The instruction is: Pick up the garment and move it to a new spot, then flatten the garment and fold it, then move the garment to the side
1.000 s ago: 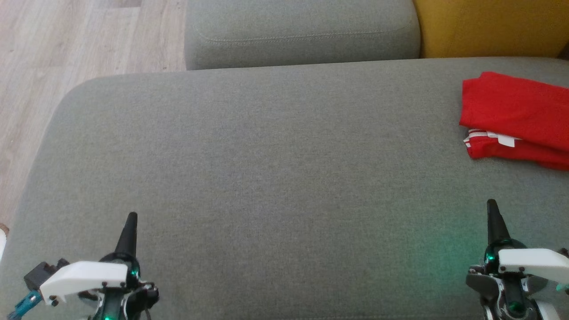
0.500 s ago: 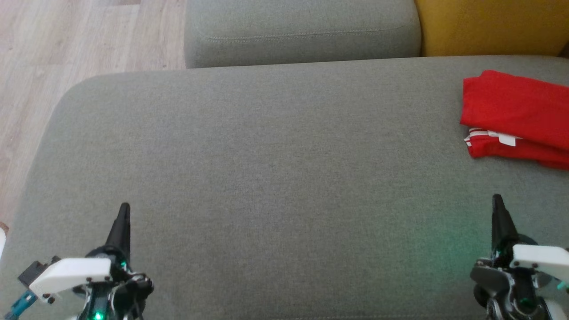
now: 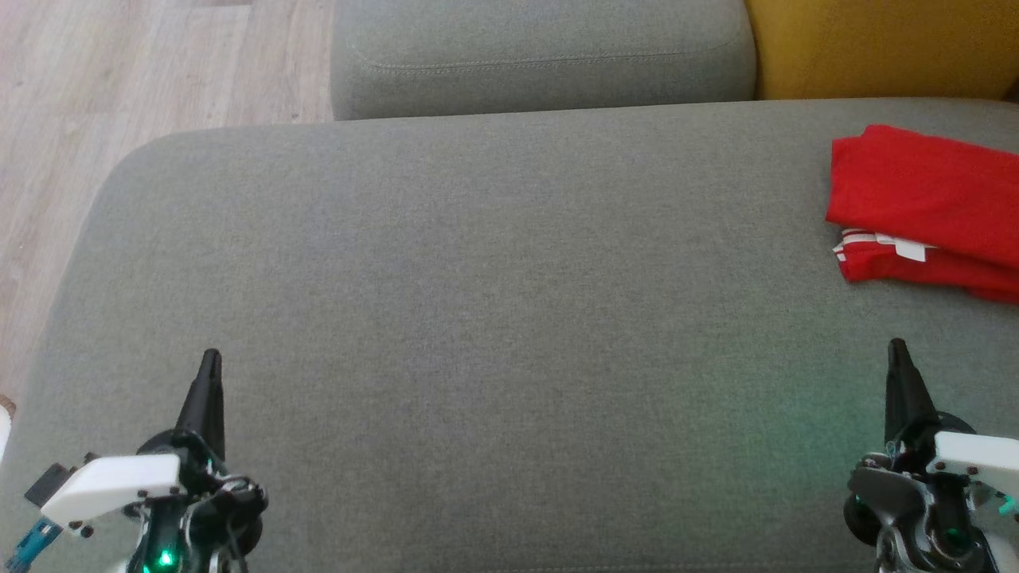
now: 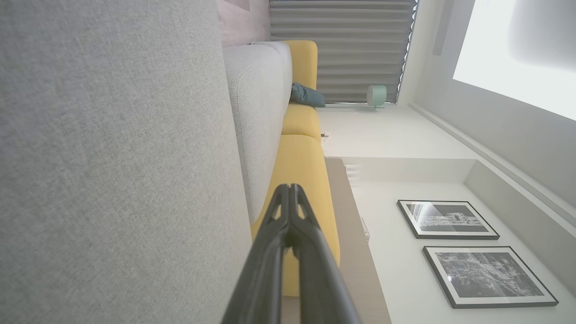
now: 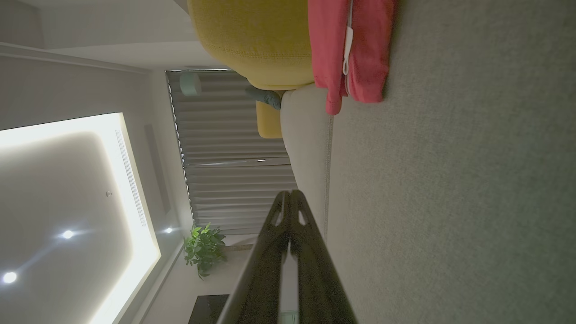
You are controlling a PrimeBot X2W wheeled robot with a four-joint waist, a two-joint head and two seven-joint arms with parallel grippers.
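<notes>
Garment (image 3: 923,191) unmoved (folded); left pincer (image 3: 211,356) and right pincer (image 3: 897,347), both closed, drifted outward.

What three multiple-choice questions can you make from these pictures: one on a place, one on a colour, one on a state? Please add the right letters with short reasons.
1. Where does the garment lie on the grey cushion, in the head view?
A. at its far right
B. in its middle
C. at its near left corner

2. What colour is the garment?
A. blue
B. red with a little white
C. black

3. How do the left claw and the right claw stand?
A. both shut and empty
B. both wide open
C. the right one shut on the garment

Answers: 1 A, the folded cloth lies by the right edge; 2 B, red cloth with white trim; 3 A, each claw closes to one tip, apart from the garment.
</notes>
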